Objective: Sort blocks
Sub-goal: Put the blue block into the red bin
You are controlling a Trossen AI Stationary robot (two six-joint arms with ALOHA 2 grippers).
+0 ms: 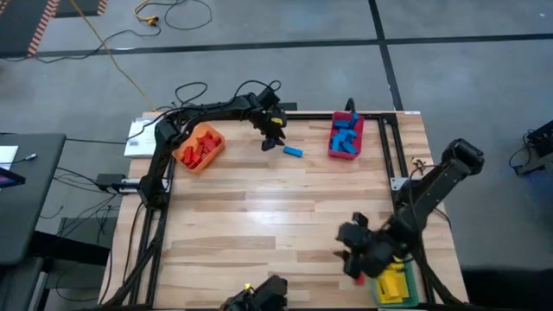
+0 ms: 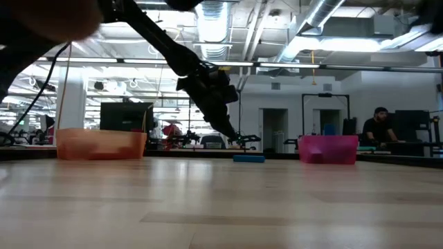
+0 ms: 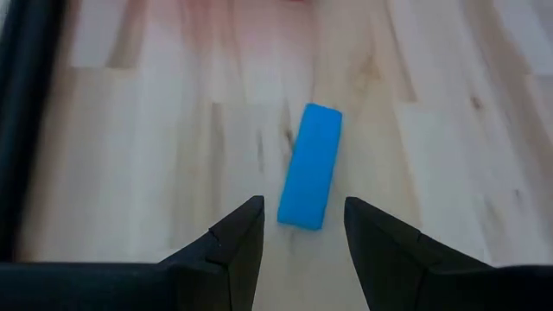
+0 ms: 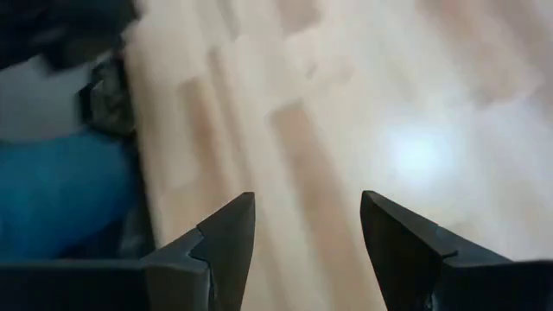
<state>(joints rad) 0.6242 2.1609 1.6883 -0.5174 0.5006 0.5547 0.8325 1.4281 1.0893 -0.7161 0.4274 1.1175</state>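
One blue block lies flat on the wooden table toward its far edge, also seen in the high view and the low view. My left gripper hovers open just short of the block's near end, a fingertip on either side and apart from it; the high view shows it slanting down. Near the table's right front, my right gripper stands open over bare wood with nothing between its fingers, and in the high view it is beside the green bin.
An orange bin with red blocks stands at the far left. A red bin with blue blocks stands at the far right. A green bin with yellow blocks sits at the near right corner. A person is in the room beyond.
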